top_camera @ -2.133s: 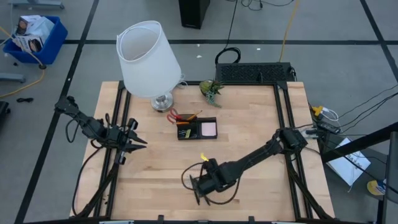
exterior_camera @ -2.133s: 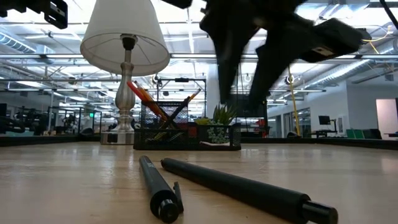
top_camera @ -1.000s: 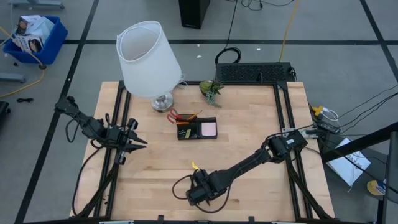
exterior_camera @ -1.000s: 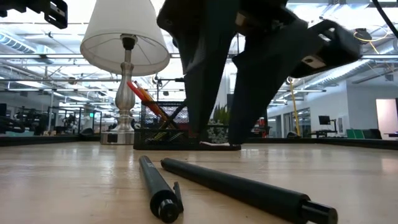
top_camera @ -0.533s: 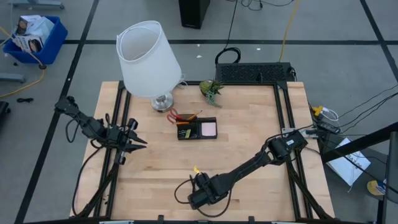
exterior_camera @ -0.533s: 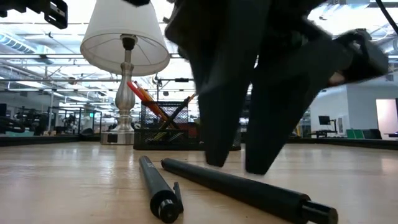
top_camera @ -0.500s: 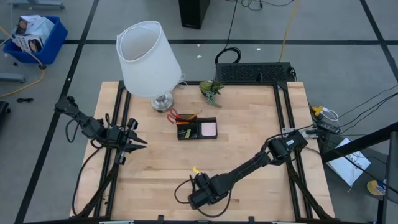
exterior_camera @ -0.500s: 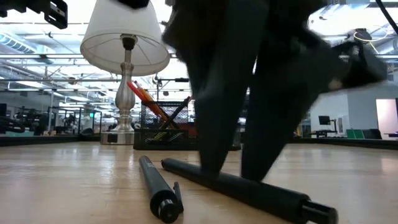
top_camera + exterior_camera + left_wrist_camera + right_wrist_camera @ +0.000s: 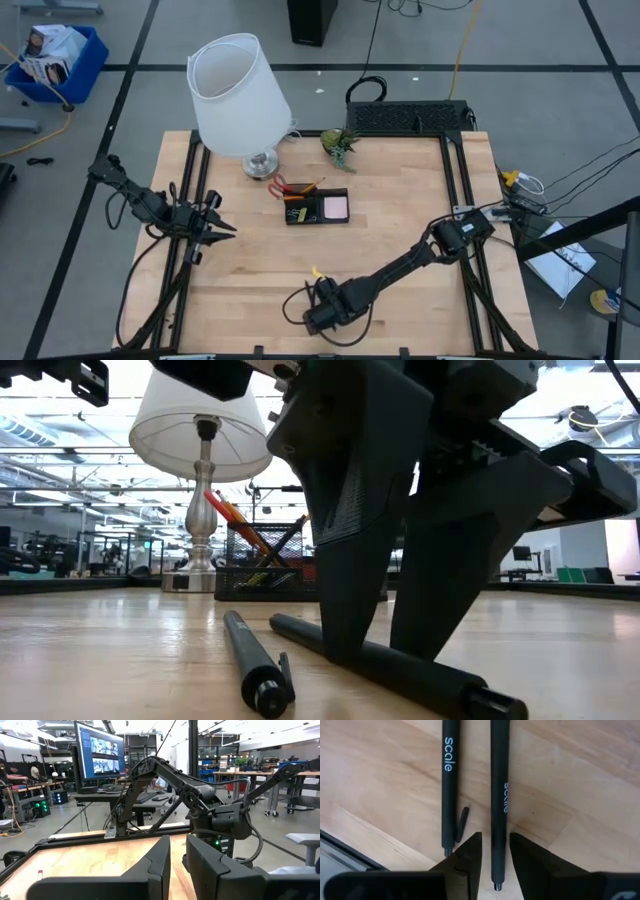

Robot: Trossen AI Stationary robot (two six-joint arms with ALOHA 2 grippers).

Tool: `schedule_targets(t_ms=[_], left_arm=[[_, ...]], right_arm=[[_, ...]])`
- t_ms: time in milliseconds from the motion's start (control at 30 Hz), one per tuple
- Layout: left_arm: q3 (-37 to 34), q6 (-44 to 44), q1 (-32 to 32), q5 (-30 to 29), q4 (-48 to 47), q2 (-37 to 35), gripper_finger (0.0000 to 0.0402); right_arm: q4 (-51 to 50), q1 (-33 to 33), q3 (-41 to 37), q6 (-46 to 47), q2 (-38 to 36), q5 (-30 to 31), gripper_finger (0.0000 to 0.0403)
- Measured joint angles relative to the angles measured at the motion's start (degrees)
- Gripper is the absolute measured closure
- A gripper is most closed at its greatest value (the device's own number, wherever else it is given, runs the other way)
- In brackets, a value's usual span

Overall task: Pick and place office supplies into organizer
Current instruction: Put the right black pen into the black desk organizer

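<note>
I have the right gripper (image 9: 493, 851) down at the bench's (image 9: 400, 240) six o'clock edge, jaws still part open around one black pen (image 9: 499, 795); next I lift it toward the organizer (image 9: 317, 207) near centre.

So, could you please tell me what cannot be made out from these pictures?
- High view: the two black pens, hidden under the right hand.
- High view: the organizer contents, too small to sort.
- Low view: the organizer, partly behind the right hand's fingers.
- Right wrist view: both pens cut off by the edge.
</note>
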Motion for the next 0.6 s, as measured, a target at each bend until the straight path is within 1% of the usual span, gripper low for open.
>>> schedule_targets(t_ms=[300,533,600], left_arm=[[0.00,0.00,0.02,0.00,-0.02,-0.01,0.0334],[0.00,0.00,0.02,0.00,-0.04,0.00,0.0334],[0.00,0.00,-0.01,0.00,-0.06,0.00,0.0334]], right_arm=[[-0.86,-0.63,-0.07,2.88,0.13,-0.67,0.0307],[-1.56,-0.68,-0.10,-2.62,0.22,-1.10,0.0309],[-2.12,-0.71,-0.10,-3.32,0.28,-0.05,0.0308]])
